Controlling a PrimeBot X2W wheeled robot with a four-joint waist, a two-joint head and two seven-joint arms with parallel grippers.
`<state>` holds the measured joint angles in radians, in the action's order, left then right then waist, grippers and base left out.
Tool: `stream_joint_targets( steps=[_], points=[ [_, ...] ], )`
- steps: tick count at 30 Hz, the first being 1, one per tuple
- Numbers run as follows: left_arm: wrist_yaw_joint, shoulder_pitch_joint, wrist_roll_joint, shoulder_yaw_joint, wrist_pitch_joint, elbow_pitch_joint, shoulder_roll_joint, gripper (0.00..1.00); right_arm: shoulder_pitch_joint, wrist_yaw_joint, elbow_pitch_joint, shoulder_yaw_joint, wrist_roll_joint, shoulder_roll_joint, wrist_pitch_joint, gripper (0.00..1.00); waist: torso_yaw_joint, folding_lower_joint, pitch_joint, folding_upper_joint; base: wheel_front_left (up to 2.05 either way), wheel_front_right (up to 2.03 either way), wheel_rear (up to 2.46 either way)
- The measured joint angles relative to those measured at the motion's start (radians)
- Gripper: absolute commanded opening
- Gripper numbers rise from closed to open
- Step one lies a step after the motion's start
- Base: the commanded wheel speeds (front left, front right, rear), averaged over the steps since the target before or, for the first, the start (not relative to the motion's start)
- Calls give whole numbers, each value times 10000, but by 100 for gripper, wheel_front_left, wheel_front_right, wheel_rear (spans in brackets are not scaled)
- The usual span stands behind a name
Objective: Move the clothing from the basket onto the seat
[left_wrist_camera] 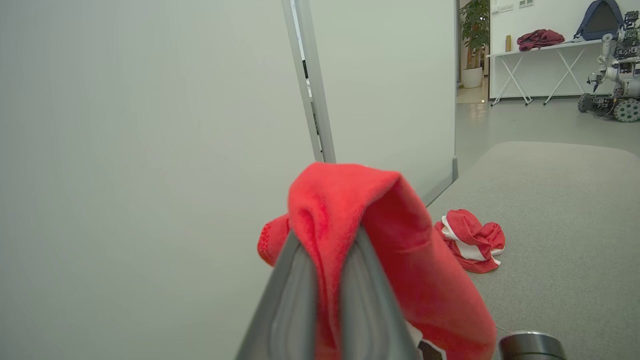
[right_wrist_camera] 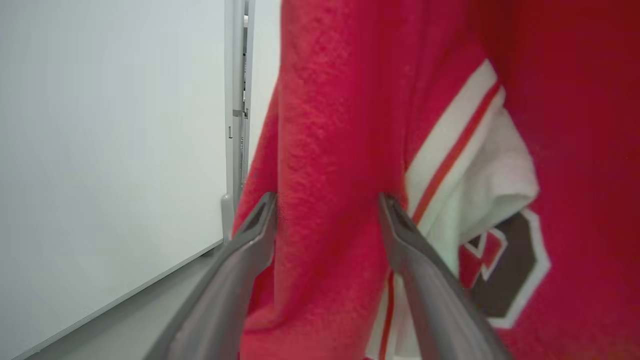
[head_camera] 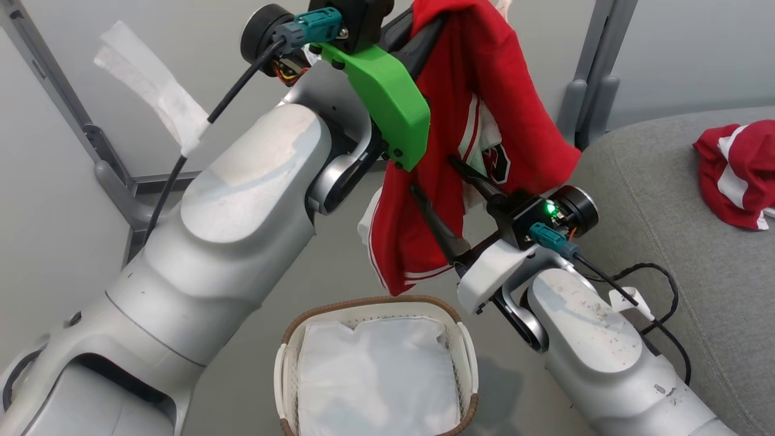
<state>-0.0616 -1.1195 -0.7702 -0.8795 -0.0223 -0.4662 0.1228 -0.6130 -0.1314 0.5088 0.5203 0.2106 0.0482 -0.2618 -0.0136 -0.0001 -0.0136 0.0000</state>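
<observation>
Left gripper point(left_wrist_camera: 325, 235): clamped on red jersey point(head_camera: 484, 91), which hangs above basket point(head_camera: 375, 301). Right gripper point(right_wrist_camera: 327, 200): fingers spread wide, one on either side of a hanging fold of the jersey. Seat point(head_camera: 654, 200), far right: second red garment point(head_camera: 735, 172) lies crumpled on it.

the hanging garment point(head_camera: 478, 72) is showing bright red with white stripes and a dark brown logo, above the basket point(head_camera: 369, 301), which is looking cream with a brown rim
</observation>
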Motion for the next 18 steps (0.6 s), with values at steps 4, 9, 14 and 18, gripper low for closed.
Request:
stream_joint_targets(
  steps=[4, 9, 14, 18],
  points=[
    [21, 16, -12, -100, -121, 286, -46, 0, -147, 0, 370, -125, -2, 13, 0, 100, 126, 0, -22, 0, 0, 0, 0],
    [69, 30, -38, -198, -207, 552, -88, 0, -335, 0, 859, 351, 385, 4, 0, 100, 334, 0, -56, 0, 0, 0, 0],
    [188, 117, -119, -176, -251, 667, -38, 0, -785, 0, 1329, 673, 514, 4, 0, 0, 524, 0, -83, 0, 0, 0, 0],
    [314, 304, -213, -79, -247, 529, 192, 0, -953, 0, 1383, 656, 527, 0, 0, 0, 536, 0, -70, 0, 0, 0, 0]
  ],
)
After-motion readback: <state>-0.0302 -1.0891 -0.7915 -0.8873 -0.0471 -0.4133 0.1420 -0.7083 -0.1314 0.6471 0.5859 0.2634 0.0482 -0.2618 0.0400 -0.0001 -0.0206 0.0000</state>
